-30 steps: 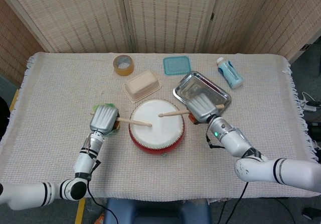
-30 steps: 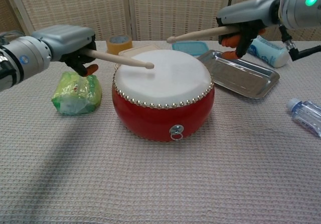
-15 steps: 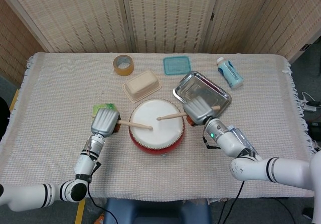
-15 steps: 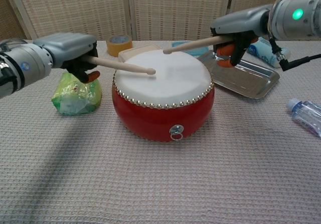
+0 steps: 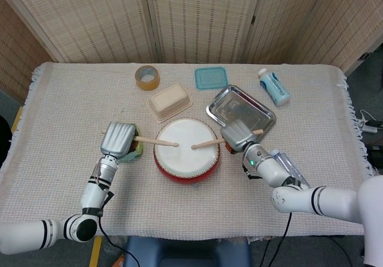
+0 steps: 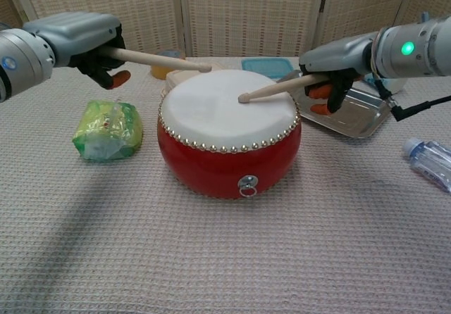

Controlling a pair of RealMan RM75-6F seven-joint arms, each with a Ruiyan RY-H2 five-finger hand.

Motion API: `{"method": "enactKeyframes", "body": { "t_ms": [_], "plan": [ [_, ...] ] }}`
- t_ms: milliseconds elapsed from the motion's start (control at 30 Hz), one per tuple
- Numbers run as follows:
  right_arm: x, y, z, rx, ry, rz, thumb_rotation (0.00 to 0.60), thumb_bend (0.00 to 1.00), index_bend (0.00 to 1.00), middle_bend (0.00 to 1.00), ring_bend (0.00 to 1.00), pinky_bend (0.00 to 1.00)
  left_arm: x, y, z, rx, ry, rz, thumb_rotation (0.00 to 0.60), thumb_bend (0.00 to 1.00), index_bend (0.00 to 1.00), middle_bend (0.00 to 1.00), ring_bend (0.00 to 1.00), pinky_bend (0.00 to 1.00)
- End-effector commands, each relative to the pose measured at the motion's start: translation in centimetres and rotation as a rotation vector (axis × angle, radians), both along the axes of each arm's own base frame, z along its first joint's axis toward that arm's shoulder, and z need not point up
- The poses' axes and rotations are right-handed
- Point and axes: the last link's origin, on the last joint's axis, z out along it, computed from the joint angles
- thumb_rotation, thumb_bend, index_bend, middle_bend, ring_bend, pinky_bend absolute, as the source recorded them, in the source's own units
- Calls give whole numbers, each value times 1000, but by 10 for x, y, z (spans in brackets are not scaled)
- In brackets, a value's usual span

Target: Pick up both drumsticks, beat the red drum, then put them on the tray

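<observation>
The left hand was up off the table, left of the red drum, fingers curled tight around the butt of the left drumstick, which ran roughly level with its tip hanging above the skin just left of the drum's centre, not touching it. The right hand came in lower from the other side, fingers wrapped around the right drumstick, and that one sloped down so its rounded tip sat right on the white drumhead a bit right of centre. From the head view the two sticks pointed at each other across the drum with a gap between the tips. The drum itself was a squat barrel, glossy red sides, a row of shiny studs round the rim and a little metal ring on the front, sitting mid-table on a woven, waffle-textured cloth. The tray was a shiny metal rectangle with a raised lip, just behind and to the right of the drum, close behind the right hand and bare inside. A crinkly green bag sat under the left hand's side. Further back were a tape roll, a cream tub, a teal lid and a bottle, with open cloth in front of the drum.
</observation>
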Motion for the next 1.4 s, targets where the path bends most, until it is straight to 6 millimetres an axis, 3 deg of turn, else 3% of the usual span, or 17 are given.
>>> {"method": "enactKeyframes", "body": {
  "t_ms": [33,133,267,500,633,867,967,1100,1267,1400],
  "plan": [
    [11,1,16,-40,-64,25,600,410,1000,1000,1000,1000,-2,-2,-16,-44,15,16,600,488,1000,1000,1000,1000],
    [17,4,33,-67,-119,44,600,410,1000,1000,1000,1000,-4,-2,-35,-89,45,29,600,486,1000,1000,1000,1000],
    [13,7,38,-63,-119,40,600,410,1000,1000,1000,1000,-6,-1,-44,-89,89,34,600,487,1000,1000,1000,1000],
    [-10,0,5,-4,10,-11,600,410,1000,1000,1000,1000,-1,2,-8,12,1,10,600,489,1000,1000,1000,1000],
    [-8,-3,-1,-7,27,-18,600,410,1000,1000,1000,1000,0,1,1,21,-9,1,600,489,1000,1000,1000,1000],
    [16,3,30,-75,-118,32,600,410,1000,1000,1000,1000,-6,0,-36,-73,49,31,600,488,1000,1000,1000,1000],
    [15,6,36,-71,-127,33,600,410,1000,1000,1000,1000,-10,1,-46,-86,98,41,600,487,1000,1000,1000,1000],
    [3,4,24,-44,-66,18,600,410,1000,1000,1000,1000,-8,4,-33,-37,52,46,600,487,1000,1000,1000,1000],
    [-13,-2,-5,5,30,-18,600,410,1000,1000,1000,1000,-5,3,-3,27,-5,18,600,489,1000,1000,1000,1000],
    [-6,-4,-7,-10,9,-11,600,410,1000,1000,1000,1000,-5,1,-2,19,0,8,600,489,1000,1000,1000,1000]
  ]
}}
